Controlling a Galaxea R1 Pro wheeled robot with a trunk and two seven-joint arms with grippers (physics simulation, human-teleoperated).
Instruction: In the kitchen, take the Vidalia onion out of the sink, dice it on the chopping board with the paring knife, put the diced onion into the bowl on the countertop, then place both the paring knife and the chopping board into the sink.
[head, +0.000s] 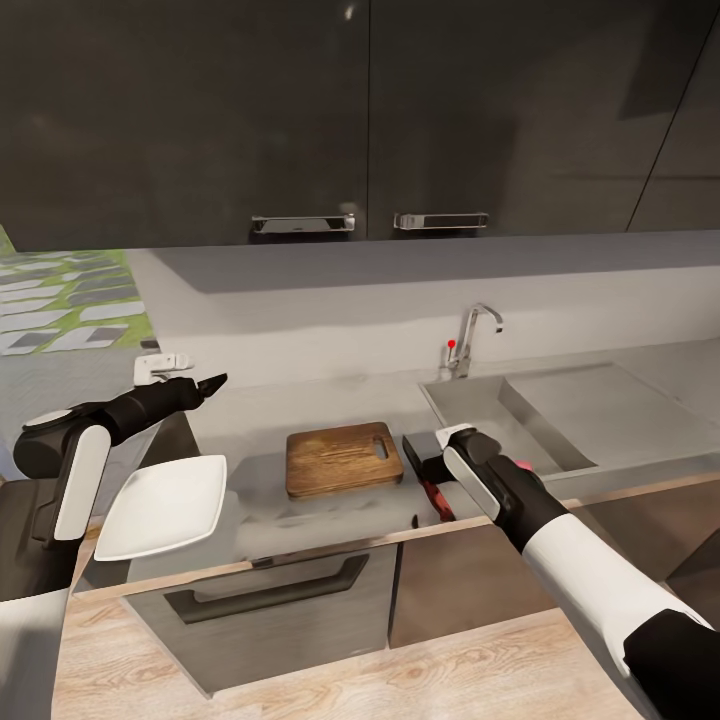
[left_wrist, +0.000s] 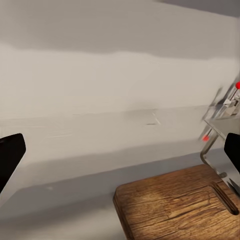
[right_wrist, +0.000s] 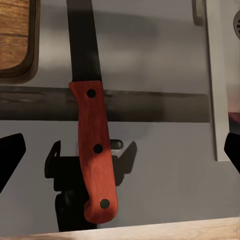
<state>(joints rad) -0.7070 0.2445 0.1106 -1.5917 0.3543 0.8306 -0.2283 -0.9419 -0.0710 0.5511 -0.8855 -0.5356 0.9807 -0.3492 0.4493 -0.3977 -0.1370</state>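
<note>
Glossy black upper cabinets are hanging over the grey table, where the chopping board is lying toward the front edge. Beside its handle-hole end the paring knife is lying flat, red handle toward the front edge. The right fingers are hovering spread apart above it, grasping nothing. The bowl is sitting at the front edge near the table's left end. The left fingers are hanging released, empty. The sink is lying beyond the knife.
</note>
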